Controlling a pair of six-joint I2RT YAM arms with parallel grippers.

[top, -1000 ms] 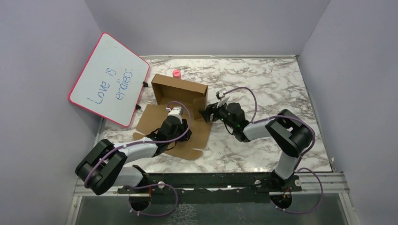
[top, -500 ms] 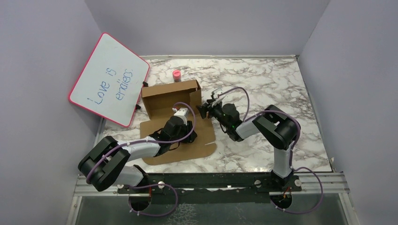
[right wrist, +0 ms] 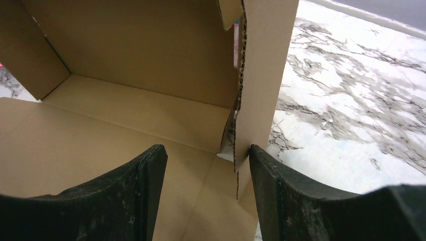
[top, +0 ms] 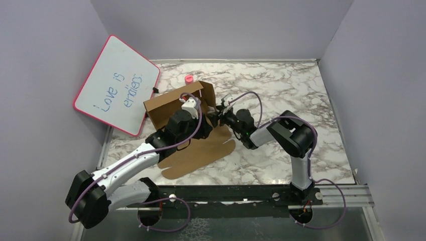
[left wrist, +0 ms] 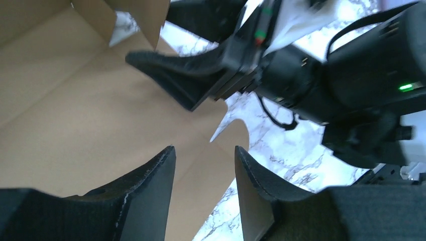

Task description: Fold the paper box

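Note:
The paper box (top: 173, 106) is brown cardboard, half formed: its back and side walls stand up, and its flat lid panel (top: 196, 153) lies towards the arms. My left gripper (top: 202, 126) hovers over the box floor (left wrist: 75, 115), open, with nothing between its fingers (left wrist: 150, 196). My right gripper (top: 215, 119) is at the box's right corner. In the right wrist view it (right wrist: 207, 150) is open and straddles the lower edge of the right side wall (right wrist: 261, 60). The wall's cut edge sits close to the right finger (right wrist: 281, 196), not pinched.
A pink-framed whiteboard (top: 118, 85) leans against the left wall, close to the left of the box. A small pink object (top: 189, 79) stands on the marble table (top: 291, 90) just behind the box. The two grippers are close together at the box's right side.
The box has turned and slid, its lid panel swinging towards the right. My left arm has reached farther in over the box floor. My right gripper has moved left to the right wall.

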